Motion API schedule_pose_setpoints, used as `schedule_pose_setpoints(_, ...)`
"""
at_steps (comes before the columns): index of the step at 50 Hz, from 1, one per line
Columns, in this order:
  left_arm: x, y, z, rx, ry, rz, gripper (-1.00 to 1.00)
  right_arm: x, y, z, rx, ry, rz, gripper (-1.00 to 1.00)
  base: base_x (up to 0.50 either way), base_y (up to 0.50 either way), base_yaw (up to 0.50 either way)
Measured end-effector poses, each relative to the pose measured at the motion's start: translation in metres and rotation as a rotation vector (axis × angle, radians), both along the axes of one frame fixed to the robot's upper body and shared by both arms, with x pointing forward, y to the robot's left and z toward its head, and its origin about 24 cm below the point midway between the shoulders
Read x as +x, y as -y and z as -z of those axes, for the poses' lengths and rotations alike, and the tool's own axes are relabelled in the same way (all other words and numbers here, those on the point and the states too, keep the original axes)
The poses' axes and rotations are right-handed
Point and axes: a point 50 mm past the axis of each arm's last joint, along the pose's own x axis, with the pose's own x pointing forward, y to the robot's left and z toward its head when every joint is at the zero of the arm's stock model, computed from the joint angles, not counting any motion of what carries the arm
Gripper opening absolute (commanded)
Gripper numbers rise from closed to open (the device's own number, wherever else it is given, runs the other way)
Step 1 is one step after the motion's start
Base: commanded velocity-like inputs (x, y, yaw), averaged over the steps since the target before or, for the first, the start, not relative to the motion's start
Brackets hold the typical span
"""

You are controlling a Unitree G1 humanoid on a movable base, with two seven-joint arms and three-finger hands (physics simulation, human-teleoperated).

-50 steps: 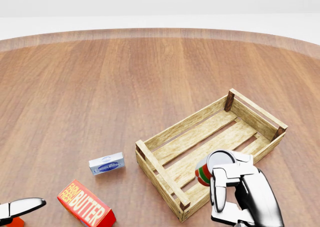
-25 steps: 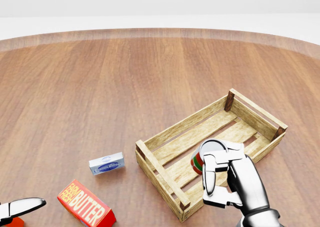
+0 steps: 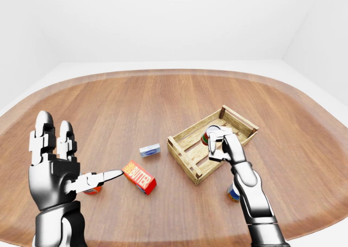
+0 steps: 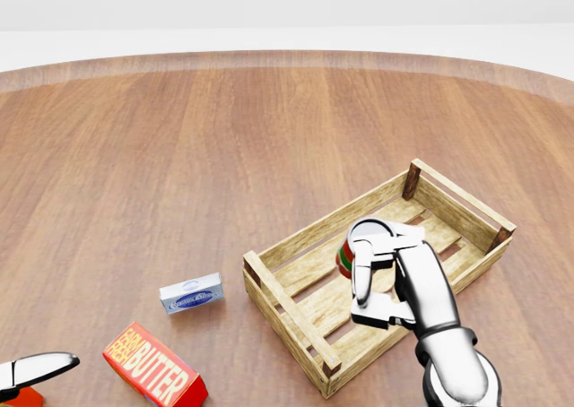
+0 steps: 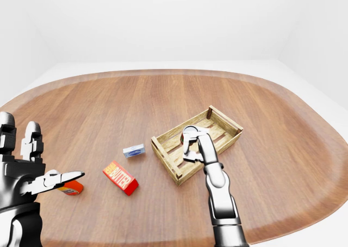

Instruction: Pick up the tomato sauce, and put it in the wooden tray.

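While held over the slats of the wooden tray (image 4: 301, 240), tomato sauce can (image 4: 344, 257) tilted, its long axis leaning toward the head view's upper right, round silver end turned up toward the camera, red and green label showing only at its left side. Mostly hidden behind the right hand (image 4: 386, 277), whose fingers (image 4: 362, 277) curl down over the can's silver end and close round it, with the can just left of and under the knuckles. Whether touching the tray floor or hanging just above it, cannot tell. Placed near the middle of the tray, between its long walls, closer to the left end post than to the dark corner posts at the upper right. Beside the tray on the wooden table (image 4: 179, 147), to the head view's left, a small blue and white box (image 4: 191, 293), then a red butter box (image 4: 154, 366) near the bottom edge. Left hand (image 3: 54, 168) raised at the left-eye view's lower left, fingers spread upright, thumb pointing toward the butter box, gripping nothing. Beneath that thumb, a small orange and red can (image 5: 70, 188); beside the right forearm, a blue and white can (image 3: 233, 192).
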Motion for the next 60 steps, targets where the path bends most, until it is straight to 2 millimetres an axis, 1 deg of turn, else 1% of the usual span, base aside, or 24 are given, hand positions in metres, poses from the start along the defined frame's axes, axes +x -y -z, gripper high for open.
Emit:
schedule_pose_setpoints(12,0.000,0.000,0.000,-0.001,0.000,0.000,1.00,0.017,-0.003,-0.005,0.005,-0.001,0.010,-1.00,0.00,0.00,0.00)
schedule_pose_setpoints(38,0.001,0.000,0.001,-0.001,-0.005,0.002,1.00,0.046,-0.006,-0.011,0.004,-0.009,0.032,-1.00,0.00,0.00,0.00)
schedule_pose_setpoints(51,0.001,0.001,0.001,-0.001,-0.005,0.003,1.00,0.065,-0.004,-0.008,0.001,-0.022,0.063,-1.00,0.00,0.00,0.00)
schedule_pose_setpoints(60,0.001,0.001,0.001,0.000,-0.005,0.004,1.00,0.073,-0.003,-0.006,0.001,-0.033,0.077,-1.00,0.00,0.00,0.00)
